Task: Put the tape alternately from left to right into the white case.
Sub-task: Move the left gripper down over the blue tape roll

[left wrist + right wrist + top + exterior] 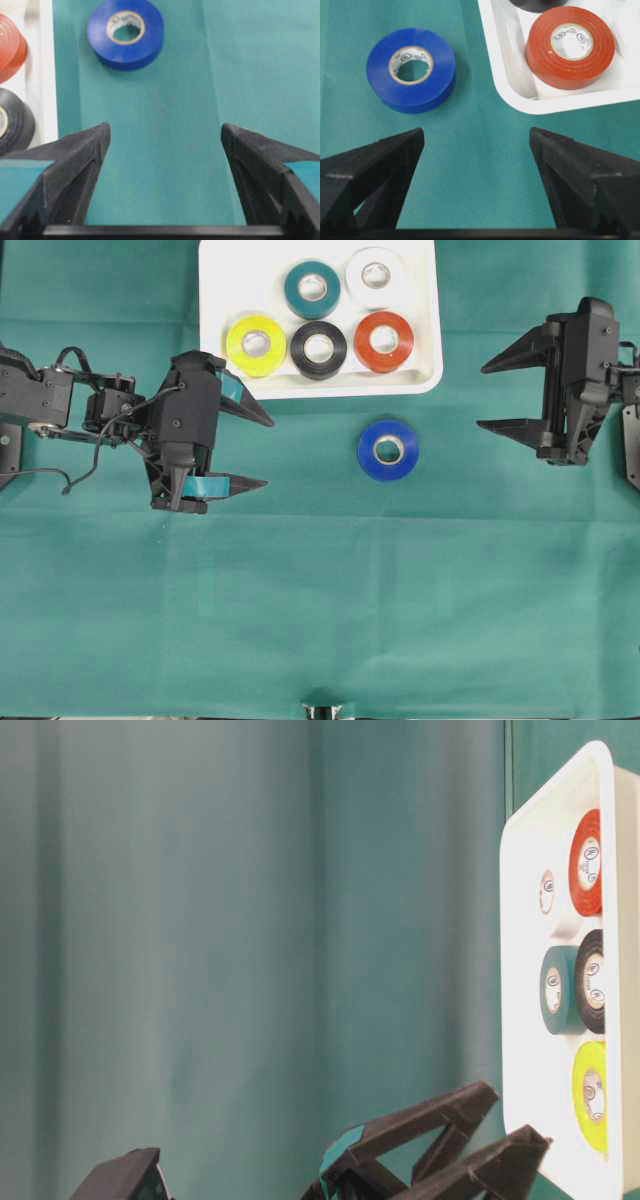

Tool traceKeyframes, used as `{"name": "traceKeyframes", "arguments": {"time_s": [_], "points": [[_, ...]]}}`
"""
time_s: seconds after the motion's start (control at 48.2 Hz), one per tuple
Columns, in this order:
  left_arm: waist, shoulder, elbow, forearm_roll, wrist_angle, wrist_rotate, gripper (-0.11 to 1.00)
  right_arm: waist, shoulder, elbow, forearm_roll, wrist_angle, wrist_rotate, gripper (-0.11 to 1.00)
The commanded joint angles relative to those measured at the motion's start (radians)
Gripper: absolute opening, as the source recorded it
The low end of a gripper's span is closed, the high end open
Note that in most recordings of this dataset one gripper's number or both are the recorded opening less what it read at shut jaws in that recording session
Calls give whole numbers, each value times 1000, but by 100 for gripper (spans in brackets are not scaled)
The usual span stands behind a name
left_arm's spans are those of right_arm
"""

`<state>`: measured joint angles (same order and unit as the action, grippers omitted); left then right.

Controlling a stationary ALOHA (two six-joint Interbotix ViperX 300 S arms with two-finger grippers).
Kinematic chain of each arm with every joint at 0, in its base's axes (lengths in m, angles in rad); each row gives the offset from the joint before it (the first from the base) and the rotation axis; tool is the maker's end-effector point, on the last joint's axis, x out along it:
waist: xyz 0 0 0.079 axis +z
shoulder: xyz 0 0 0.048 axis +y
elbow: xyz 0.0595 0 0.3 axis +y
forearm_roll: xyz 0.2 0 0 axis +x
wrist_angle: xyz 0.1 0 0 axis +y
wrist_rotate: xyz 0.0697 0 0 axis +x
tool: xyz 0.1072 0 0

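Observation:
The white case (420,381) lies at the top middle of the green cloth. Inside it sit a yellow roll (256,345), a teal roll (312,289), a white roll (375,277), a black roll (318,349) and an orange-red roll (384,341). A blue roll (388,449) lies flat on the cloth just below the case, also seen in both wrist views (125,33) (411,69). My left gripper (268,453) stands open left of the blue roll, empty. My right gripper (482,396) is open to its right, empty too.
Green cloth (320,600) covers the whole table. In the table-level view the case (520,1020) appears on edge at the right, with the left gripper's fingers (440,1115) low in front of it.

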<state>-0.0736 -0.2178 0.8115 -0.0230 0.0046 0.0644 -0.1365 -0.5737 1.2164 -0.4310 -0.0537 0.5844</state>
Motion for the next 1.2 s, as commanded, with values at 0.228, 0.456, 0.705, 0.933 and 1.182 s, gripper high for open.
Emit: {"name": "traceKeyframes", "arguments": {"time_s": [0.228,0.456,0.705,0.933,1.182], "points": [[6,71,-61,0,-41,5,91,2,-3,-12,-2,-12,2,81],[6,276,-235,3,75,66,91,2,-3,-8,-2,-11,3,81],[0,345,-353,2,126,186,91,2,-3,-8,-2,-9,2,81],[2,443,-445,2,158,199,91,2,-3,-5,-2,-9,2,81],[5,508,-515,2,167,199,91,2,-3,-2,-2,-12,3,81]]}}
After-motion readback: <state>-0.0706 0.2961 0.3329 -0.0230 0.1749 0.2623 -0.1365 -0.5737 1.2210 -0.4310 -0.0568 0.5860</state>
